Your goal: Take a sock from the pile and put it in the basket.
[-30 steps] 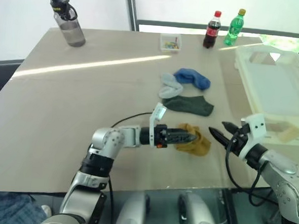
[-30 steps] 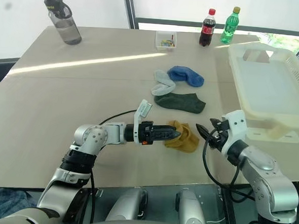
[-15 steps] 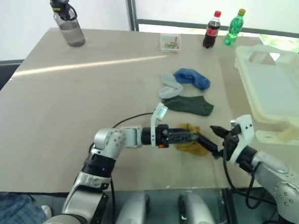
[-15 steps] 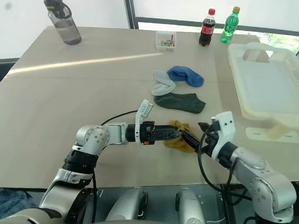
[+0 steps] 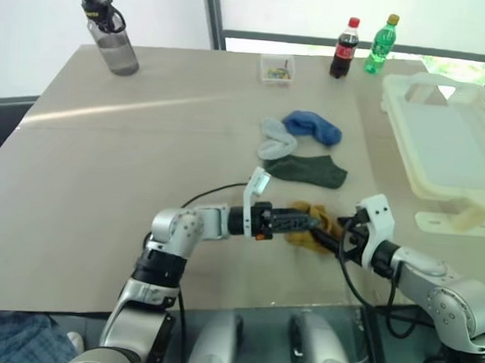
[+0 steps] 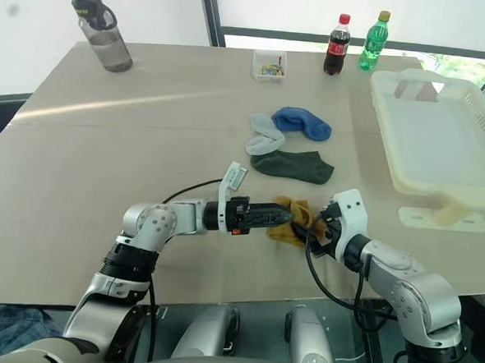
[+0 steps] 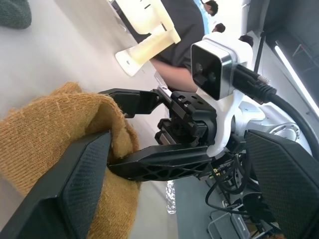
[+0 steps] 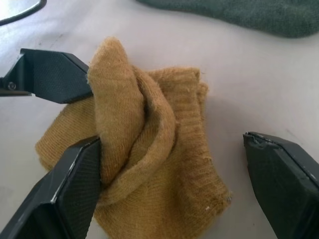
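Left eye view: along the right edge of the frame the cream-white basket [image 5: 442, 144] is seen standing on the table [image 5: 102, 189], well apart from the pile [image 5: 304, 146] of blue, grey and dark green socks at upper centre. Below that pile, at lower centre, the mustard sock [image 5: 315, 229] is lying bunched on the tabletop. It is flanked by the left gripper [image 5: 302, 220] and the right gripper [image 5: 331, 240], both with fingers spread wide and nothing pinched, apparently so that it can be gathered between them.

Mustard-yellow ribbed sock [image 8: 154, 159] on the pale beige bench [image 5: 144, 167]. Beyond the sock lie a dark green sock [image 5: 309, 169], a light grey sock [image 5: 275, 139] and a blue sock [image 5: 313, 126]. Cream-white basket [image 5: 443, 136].
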Robot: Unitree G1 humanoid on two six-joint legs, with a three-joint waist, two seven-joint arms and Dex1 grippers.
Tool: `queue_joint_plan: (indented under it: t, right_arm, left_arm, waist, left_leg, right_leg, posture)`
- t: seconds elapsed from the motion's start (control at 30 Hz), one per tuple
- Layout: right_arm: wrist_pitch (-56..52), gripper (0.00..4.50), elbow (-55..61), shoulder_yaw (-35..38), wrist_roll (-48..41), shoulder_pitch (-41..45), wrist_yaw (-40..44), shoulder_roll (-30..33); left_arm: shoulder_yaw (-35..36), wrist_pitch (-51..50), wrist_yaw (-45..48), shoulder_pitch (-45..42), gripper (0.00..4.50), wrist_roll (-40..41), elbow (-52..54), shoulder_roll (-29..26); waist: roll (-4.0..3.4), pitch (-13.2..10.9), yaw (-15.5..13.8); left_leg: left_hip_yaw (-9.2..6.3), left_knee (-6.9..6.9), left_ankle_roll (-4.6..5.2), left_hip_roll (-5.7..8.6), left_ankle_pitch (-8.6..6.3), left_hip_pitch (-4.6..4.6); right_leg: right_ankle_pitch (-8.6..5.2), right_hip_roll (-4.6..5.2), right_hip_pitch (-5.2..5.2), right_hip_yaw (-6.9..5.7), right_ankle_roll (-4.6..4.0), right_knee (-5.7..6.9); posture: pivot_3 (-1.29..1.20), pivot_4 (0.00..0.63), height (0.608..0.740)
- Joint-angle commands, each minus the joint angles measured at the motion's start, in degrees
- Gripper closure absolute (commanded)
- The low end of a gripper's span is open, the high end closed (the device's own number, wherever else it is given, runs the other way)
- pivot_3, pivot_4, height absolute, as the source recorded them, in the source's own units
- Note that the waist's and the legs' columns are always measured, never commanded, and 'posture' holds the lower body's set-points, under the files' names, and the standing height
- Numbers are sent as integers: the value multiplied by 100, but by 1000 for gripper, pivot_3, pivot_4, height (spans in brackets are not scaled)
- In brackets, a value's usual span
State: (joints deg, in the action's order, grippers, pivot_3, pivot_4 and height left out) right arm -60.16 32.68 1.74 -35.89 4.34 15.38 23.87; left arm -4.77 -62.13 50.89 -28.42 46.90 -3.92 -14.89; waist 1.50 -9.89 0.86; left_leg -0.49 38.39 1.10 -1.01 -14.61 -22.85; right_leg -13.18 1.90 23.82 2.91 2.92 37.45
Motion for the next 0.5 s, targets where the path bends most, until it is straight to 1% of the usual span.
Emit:
queue_joint_plan:
  t: [0.03,0.13,0.27,0.3,0.4,0.5]
  right_arm:
    - [-134,59,-74,-91,107,31,-149,-66]
    - [-180,59,-57,-207,71,-4,-89,-133]
    - [-149,59,-75,-467,145,-56,113,-33]
    - [-110,59,-103,-539,232,-65,140,33]
    - [274,59,-360,-960,875,-56,157,425]
    - [440,59,-513,-1114,1051,-69,251,511]
  left_arm:
    - [25,35,57,25,0,9,91,-19]
    - [27,45,52,25,0,-7,86,-24]
    - [3,82,51,41,0,-50,154,-39]
    - [-12,97,55,46,0,-70,179,-50]
    - [-172,336,150,48,0,-290,278,-182]
    - [-234,574,227,38,0,-462,338,-303]
  waist:
    - [0,0,5]
    - [1,1,10]
    - [1,1,18]
    - [1,1,20]
    - [2,2,24]
    - [8,7,23]
  left_leg:
    - [0,0,0,0,0,0]
    - [1,0,0,-1,0,3]
    - [0,0,0,-4,0,5]
    - [1,0,0,-4,0,5]
    - [2,0,0,-4,0,6]
    - [4,0,0,-4,0,11]
  right_leg:
    - [0,0,0,1,0,0]
    - [-2,0,-1,1,2,0]
    - [-3,-2,-1,1,4,1]
    - [-3,-3,-1,1,4,1]
    - [-5,-3,-2,2,3,0]
    - [-15,-3,-5,2,4,-2]
  posture:
    - [0,150,740]
    - [0,150,740]
    - [0,150,740]
    - [0,150,740]
    - [0,150,740]
    - [0,150,740]
